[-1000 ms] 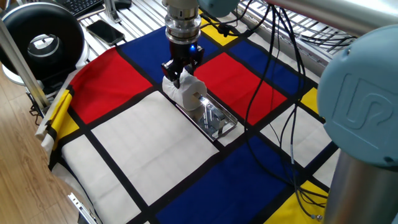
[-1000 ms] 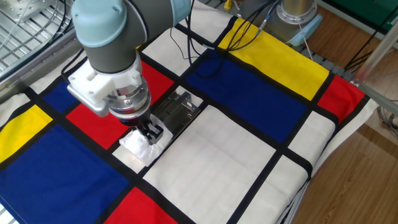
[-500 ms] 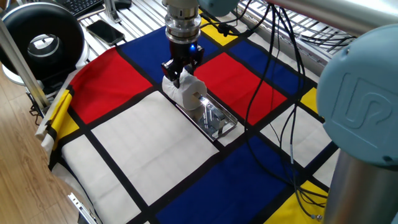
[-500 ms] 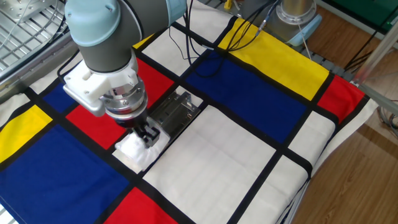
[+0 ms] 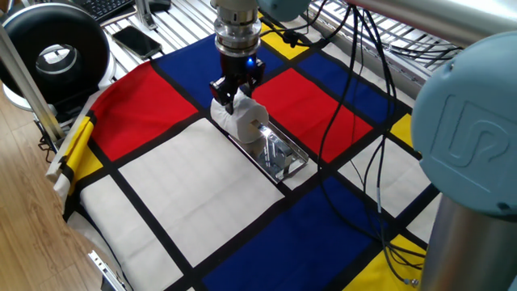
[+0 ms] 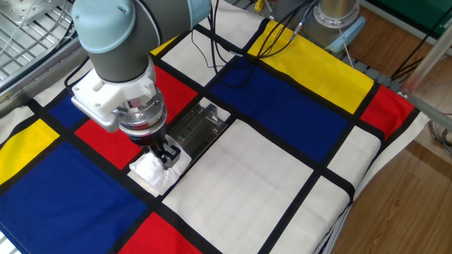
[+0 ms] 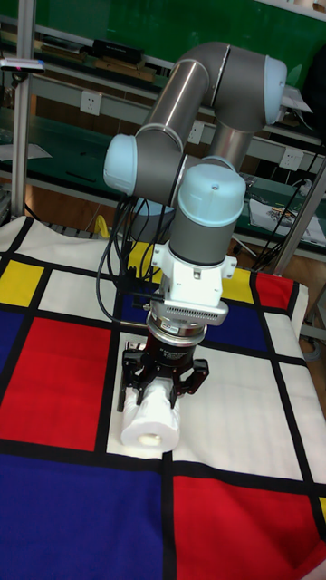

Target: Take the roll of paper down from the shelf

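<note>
The white roll of paper (image 5: 245,121) lies on its side at the far end of the shelf (image 5: 279,155), a shiny silver holder flat on the chequered cloth. My gripper (image 5: 229,97) comes straight down and is shut on the roll, one finger on each side. The other fixed view shows the roll (image 6: 150,170) under the gripper (image 6: 166,151), just off the end of the shelf (image 6: 200,124). In the tall fixed view the roll's (image 7: 150,421) hollow end faces the camera between the fingers of the gripper (image 7: 162,391). Whether the peg is still inside the core is hidden.
A large black reel (image 5: 55,50) stands at the table's left corner, with a phone (image 5: 136,40) and keyboard (image 5: 107,6) behind it. Black cables (image 5: 354,105) hang across the cloth right of the shelf. The robot base (image 6: 337,20) stands at the near right edge.
The gripper has slid the roll a short way along the cloth, away from the silver holder. In the last half second it barely moved.
</note>
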